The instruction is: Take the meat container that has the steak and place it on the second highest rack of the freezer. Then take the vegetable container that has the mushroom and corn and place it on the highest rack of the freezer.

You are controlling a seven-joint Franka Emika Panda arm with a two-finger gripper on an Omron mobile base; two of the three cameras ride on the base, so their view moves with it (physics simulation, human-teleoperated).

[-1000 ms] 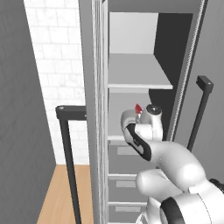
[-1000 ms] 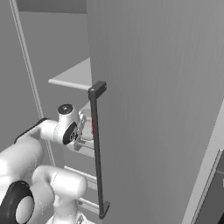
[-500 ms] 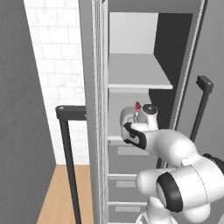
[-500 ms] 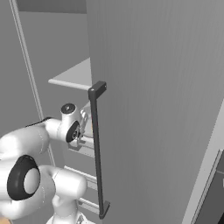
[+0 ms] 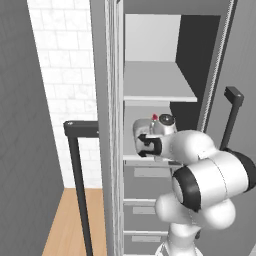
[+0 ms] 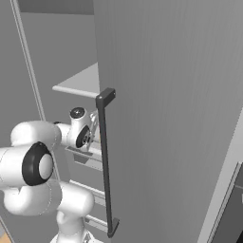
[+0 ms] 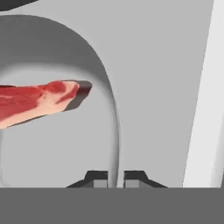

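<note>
Hand is being kept clenched on the rim of the meat container; rim wall is being pinched between both fingertips at 6 o'clock in hand view. Steak is being seen inside at approx 9 o'clock, lying flat. In left base view, container is being held inside the freezer, just above a rack and below the upper shelf. Door handle is being seen beside the arm in right base view.

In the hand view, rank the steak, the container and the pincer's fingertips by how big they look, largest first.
1. The container, which spans over half the picture.
2. The steak, partly cut off at the left edge.
3. The fingertips, closed on the container's rim.
The fingertips sit closest to the camera, so they are truly smallest.
</note>
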